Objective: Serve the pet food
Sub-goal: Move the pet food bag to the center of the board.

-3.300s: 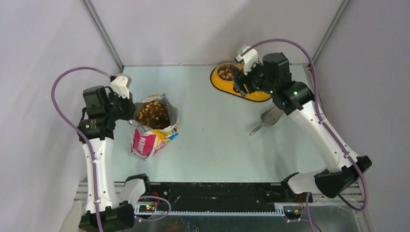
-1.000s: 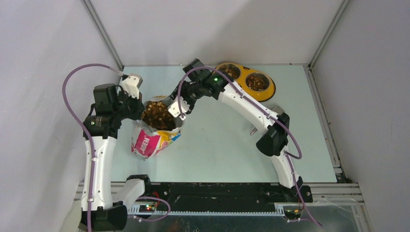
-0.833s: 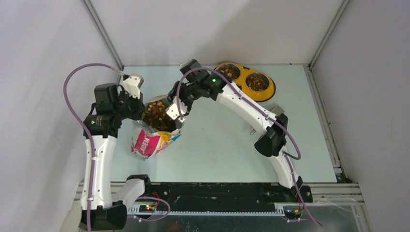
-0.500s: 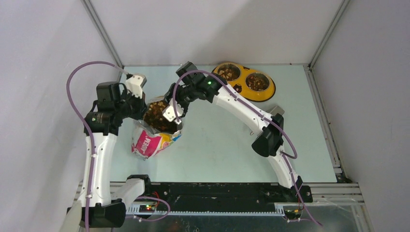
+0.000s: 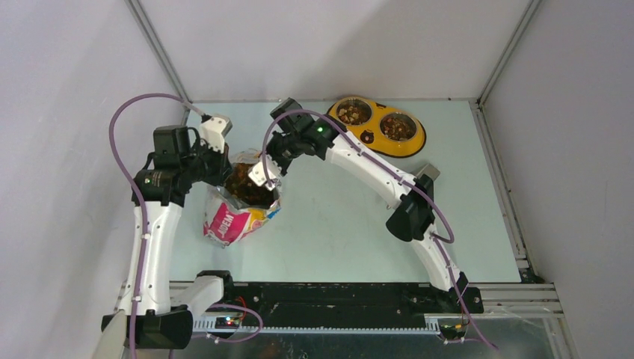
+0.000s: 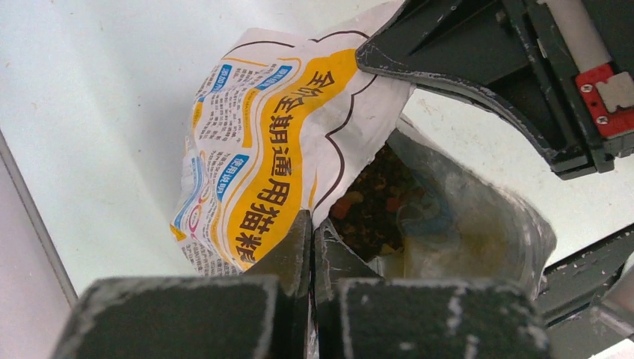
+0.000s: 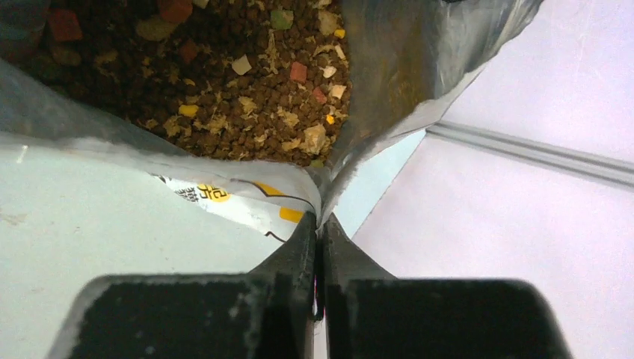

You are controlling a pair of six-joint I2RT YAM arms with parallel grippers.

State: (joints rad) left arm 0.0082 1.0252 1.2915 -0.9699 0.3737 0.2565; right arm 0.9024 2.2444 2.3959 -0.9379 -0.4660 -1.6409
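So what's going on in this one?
Both arms are working on the open cat food bag. The left claw is shut on one edge of the bag's mouth. The right claw is shut on the rim on the other side, so the kibble inside lies exposed between them. Further back on the right, the yellow feeder already has kibble in both halves. Neither claw holds anything else.

White left arm [image 5: 152,247] and right arm [image 5: 366,162], black at the joints.
Purple cables [image 5: 157,95] looped alongside; small green lights [image 5: 317,129]; left gripper [image 6: 310,221] black, edges scuffed pale.
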